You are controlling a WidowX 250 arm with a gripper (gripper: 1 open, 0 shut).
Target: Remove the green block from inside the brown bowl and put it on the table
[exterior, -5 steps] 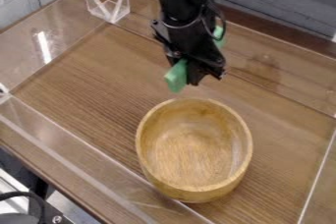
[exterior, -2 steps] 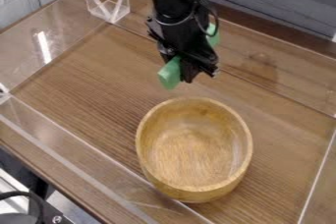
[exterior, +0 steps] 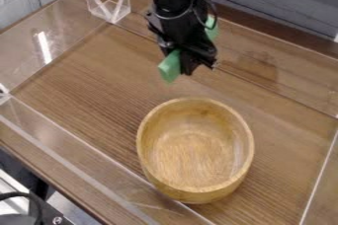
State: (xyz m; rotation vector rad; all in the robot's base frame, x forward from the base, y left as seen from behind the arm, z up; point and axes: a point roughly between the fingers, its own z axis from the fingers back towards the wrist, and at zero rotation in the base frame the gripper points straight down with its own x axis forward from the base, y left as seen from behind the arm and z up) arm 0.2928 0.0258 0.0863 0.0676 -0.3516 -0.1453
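Observation:
The green block (exterior: 171, 66) hangs in the air above the table (exterior: 93, 86), just beyond the far rim of the brown bowl (exterior: 197, 150). My gripper (exterior: 181, 66) points steeply down and is shut on the block, whose lower left end sticks out past the black fingers. The bowl is a light wooden oval near the front, and nothing lies inside it. Part of the block is hidden behind the fingers.
Low clear acrylic walls (exterior: 59, 27) border the tabletop on the left, front and right. A small clear acrylic stand (exterior: 109, 5) sits at the back, to the left of the arm. Bare wood lies left of the bowl and behind it.
The gripper has carried the green block a little further from the bowl's rim, up and to the left in the picture. The bowl has stayed in place.

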